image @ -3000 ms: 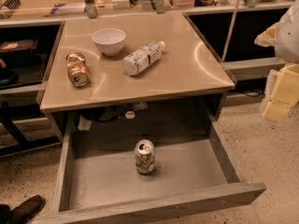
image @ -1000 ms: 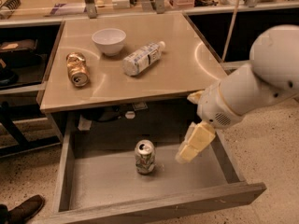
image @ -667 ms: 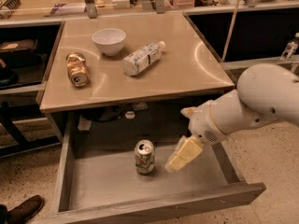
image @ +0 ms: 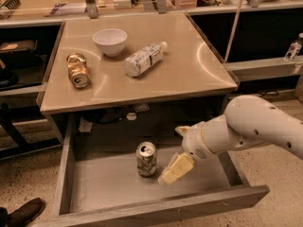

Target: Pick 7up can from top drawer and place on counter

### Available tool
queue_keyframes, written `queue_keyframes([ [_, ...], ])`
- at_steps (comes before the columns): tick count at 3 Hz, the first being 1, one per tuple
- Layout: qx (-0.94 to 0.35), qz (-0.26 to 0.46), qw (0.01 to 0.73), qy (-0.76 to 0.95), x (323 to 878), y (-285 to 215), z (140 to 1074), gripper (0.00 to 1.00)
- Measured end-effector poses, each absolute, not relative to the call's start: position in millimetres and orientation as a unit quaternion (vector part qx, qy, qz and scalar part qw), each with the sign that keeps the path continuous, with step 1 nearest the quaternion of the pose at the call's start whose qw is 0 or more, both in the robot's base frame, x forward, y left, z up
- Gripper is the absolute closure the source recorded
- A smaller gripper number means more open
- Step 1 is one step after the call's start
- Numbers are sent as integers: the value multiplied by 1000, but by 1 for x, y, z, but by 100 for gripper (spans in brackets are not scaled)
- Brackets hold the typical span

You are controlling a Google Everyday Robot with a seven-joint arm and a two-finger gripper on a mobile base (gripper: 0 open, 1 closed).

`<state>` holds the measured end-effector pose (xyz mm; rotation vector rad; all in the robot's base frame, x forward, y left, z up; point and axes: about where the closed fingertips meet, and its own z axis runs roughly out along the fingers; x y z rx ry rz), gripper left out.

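The 7up can (image: 146, 159) stands upright on the grey bottom of the open top drawer (image: 104, 181), near its middle. My gripper (image: 169, 154) reaches in from the right on a white arm (image: 255, 126), low inside the drawer and just right of the can. It is open and empty. One cream finger (image: 175, 168) points down and left toward the can, with a small gap between them. The other finger shows as a short tip higher up. The tan counter (image: 189, 70) lies above the drawer.
On the counter are a white bowl (image: 110, 40), a gold-brown dented can (image: 77, 70) lying on its side and a clear plastic bottle (image: 143, 58) lying on its side. Dark side shelves flank the cabinet. A shoe (image: 23, 212) is at the bottom left.
My arm has come in from the right and gone down into the drawer, moving left until the gripper is beside the 7up can. The can has not moved.
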<state>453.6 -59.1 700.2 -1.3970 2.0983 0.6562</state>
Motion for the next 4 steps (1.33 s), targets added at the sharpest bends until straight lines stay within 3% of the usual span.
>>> queue_keyframes([
  [4, -525, 257, 299, 754, 482, -3, 654, 0],
])
